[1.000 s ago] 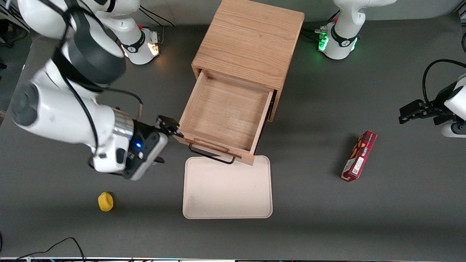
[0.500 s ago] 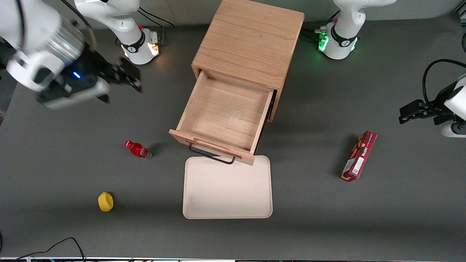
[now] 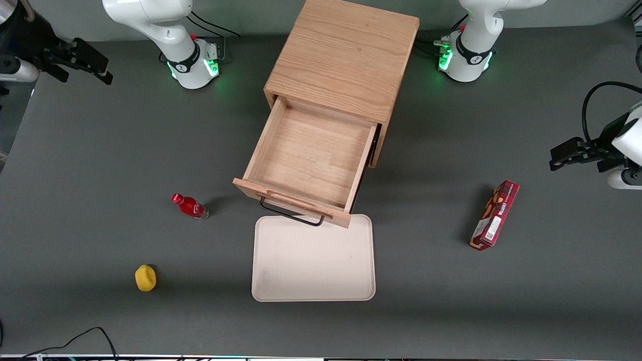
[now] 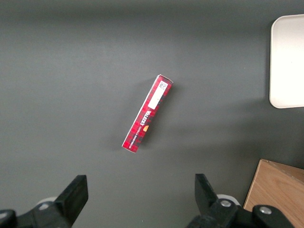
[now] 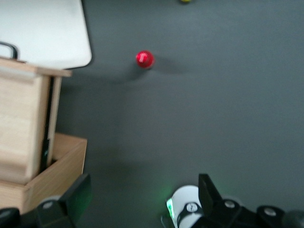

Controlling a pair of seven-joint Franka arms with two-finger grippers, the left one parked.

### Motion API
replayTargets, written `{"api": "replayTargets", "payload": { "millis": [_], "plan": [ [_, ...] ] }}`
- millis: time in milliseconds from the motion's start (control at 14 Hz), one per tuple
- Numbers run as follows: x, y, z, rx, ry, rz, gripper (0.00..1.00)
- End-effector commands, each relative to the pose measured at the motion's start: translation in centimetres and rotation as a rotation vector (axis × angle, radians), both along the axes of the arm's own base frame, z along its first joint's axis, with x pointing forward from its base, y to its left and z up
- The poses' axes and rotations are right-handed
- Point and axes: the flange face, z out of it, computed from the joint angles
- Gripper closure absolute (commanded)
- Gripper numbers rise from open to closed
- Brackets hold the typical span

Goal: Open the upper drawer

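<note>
Tool (image 3: pixel 83 62) wide open, holding nothing; upper drawer (image 3: pixel 308 160) out.

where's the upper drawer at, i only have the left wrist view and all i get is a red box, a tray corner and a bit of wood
Observer: the upper drawer stands far out of the cabinet, with nothing in it.
Operator: and the right gripper
Observer: the gripper is at the working arm's end of the table, well apart from the drawer, fingers open and holding nothing.
Operator: anything else on that end
Observer: a red bottle stands upright beside the drawer front; a yellow object lies nearer the front camera.
</note>
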Motion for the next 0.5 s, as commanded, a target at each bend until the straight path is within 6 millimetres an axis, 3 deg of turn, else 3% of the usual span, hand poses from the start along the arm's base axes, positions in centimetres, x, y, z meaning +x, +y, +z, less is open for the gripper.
{"api": "replayTargets", "payload": {
  "millis": [0, 286, 429],
  "plan": [
    [-2.9, -2.8, -2.5, 0.002, -0.031, -0.072, 0.00],
    [-2.4, -5.7, -1.3, 0.019, -0.039, -0.137, 0.00],
    [-2.6, -6.1, -0.6, 0.021, -0.034, -0.142, 0.00]
  ]
}}
